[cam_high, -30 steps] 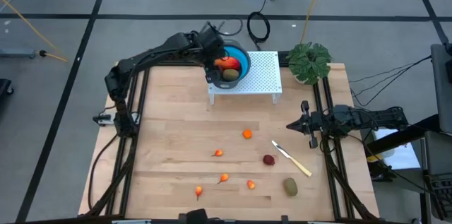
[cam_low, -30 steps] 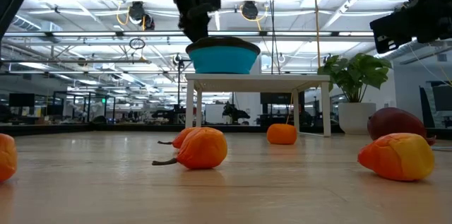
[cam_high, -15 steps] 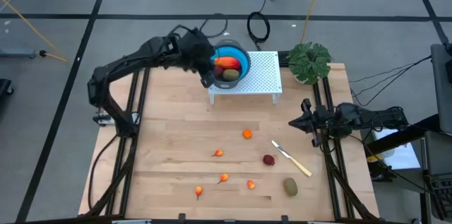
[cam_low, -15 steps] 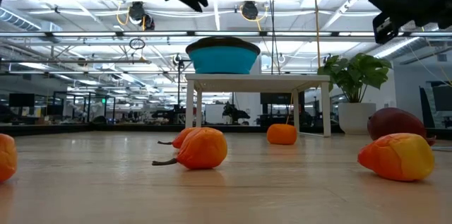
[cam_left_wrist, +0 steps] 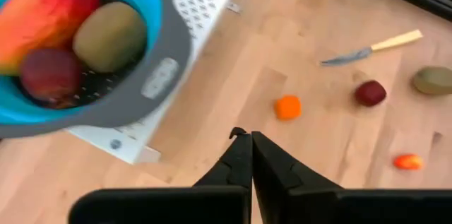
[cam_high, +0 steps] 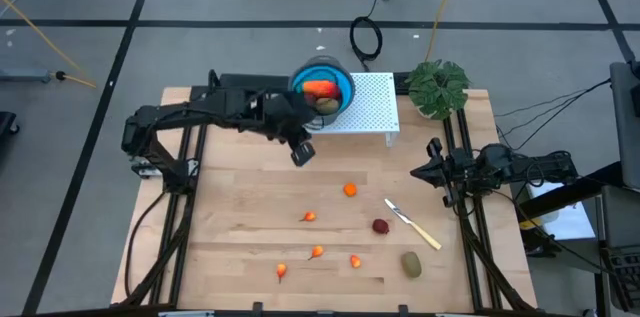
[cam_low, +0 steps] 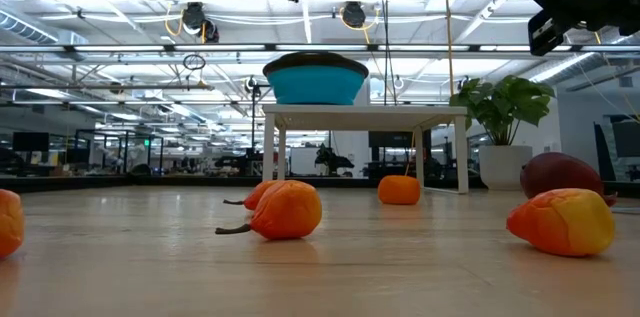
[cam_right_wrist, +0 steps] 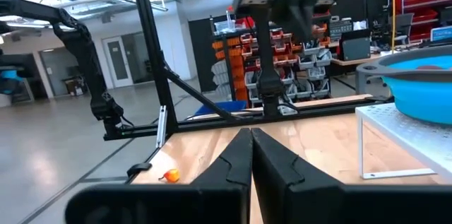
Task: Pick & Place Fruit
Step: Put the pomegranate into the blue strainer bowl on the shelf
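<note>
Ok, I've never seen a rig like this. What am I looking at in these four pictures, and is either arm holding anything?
Two dark robot arms work at a wooden table. One picture looks straight down, one sits at table height, and two come from cameras on the wrists. The left end effector hangs shut and empty in front of the blue bowl, which stands on a white perforated stand and holds a red-yellow fruit, a brown-green oval and a dark red ball. The right end effector waits shut at the right edge. On the table lie small orange pieces, another dark red ball, another oval and a knife.
</note>
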Robot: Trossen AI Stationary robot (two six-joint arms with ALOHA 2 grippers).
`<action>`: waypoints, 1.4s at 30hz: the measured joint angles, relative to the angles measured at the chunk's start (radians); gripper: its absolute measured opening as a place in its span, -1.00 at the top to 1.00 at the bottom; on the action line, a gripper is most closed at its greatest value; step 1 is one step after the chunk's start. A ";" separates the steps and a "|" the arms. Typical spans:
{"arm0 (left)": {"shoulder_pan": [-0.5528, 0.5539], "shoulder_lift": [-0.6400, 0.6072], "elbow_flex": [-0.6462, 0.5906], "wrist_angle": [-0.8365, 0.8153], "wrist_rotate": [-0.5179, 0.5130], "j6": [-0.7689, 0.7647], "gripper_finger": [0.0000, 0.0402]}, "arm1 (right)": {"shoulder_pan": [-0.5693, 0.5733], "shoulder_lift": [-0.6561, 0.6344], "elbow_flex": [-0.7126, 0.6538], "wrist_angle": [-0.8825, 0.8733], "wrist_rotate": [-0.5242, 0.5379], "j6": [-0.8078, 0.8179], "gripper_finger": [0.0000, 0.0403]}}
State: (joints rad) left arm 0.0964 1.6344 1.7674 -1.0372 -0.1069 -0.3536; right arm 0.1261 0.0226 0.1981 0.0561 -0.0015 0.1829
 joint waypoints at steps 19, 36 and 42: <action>-0.163 -0.001 -0.003 0.061 -0.134 -0.018 0.97 | 0.000 0.000 0.000 0.000 0.000 -0.003 1.00; -0.259 -0.162 -0.439 0.591 -0.122 -0.086 0.97 | 0.000 0.036 0.001 0.020 -0.156 0.121 1.00; -0.283 -0.308 -0.699 0.889 -0.122 -0.079 0.97 | 0.000 0.173 0.000 0.129 -0.159 0.123 1.00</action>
State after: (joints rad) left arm -0.1869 1.3269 1.0682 -0.1480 -0.2287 -0.4324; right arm 0.1261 0.1956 0.1981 0.1850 -0.1608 0.3058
